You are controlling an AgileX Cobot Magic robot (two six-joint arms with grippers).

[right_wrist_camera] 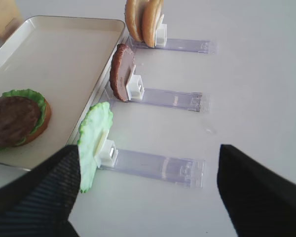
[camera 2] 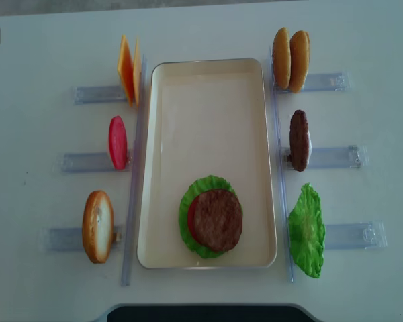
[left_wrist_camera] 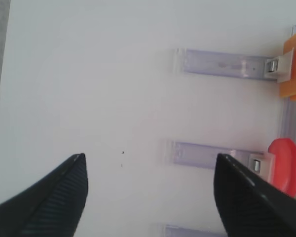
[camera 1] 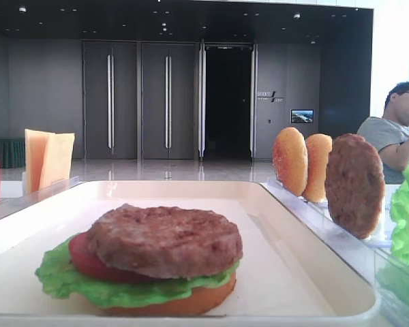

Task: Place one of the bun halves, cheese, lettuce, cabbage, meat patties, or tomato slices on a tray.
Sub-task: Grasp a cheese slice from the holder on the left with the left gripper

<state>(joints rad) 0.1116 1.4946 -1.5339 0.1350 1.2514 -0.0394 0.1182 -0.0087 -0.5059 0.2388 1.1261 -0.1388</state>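
On your tray (camera 2: 208,100) a stack already sits near the front end: a bun half (camera 1: 184,303) at the bottom, lettuce (camera 2: 196,194) over it, a tomato slice (camera 1: 82,257) next, and a meat patty (camera 2: 217,219) on top. The far part of the tray is bare.

To the left of the tray, standing on edge in clear holders (camera 2: 91,94), you have the cheese (camera 2: 126,68) at the far end, a second tomato slice (camera 2: 117,142) in the middle, and another bun half (camera 2: 97,226) nearest the front. To the right of the tray you have two bun halves (camera 2: 290,59) side by side at the far end, a second meat patty (camera 2: 298,139) in the middle, and a lettuce leaf (camera 2: 306,230) nearest the front, each leaning in its own holder on the white worktop (camera 2: 40,40).

Your left end effector (left_wrist_camera: 148,197) hangs over bare worktop left of the holders, fingers spread wide with nothing between them. Your right end effector (right_wrist_camera: 148,192) hovers near the lettuce holder, fingers likewise spread wide and holding nothing; its left finger (right_wrist_camera: 39,197) is just beside the leaf in that view.

A seated person (camera 1: 399,129) shows in the background of the exterior view.
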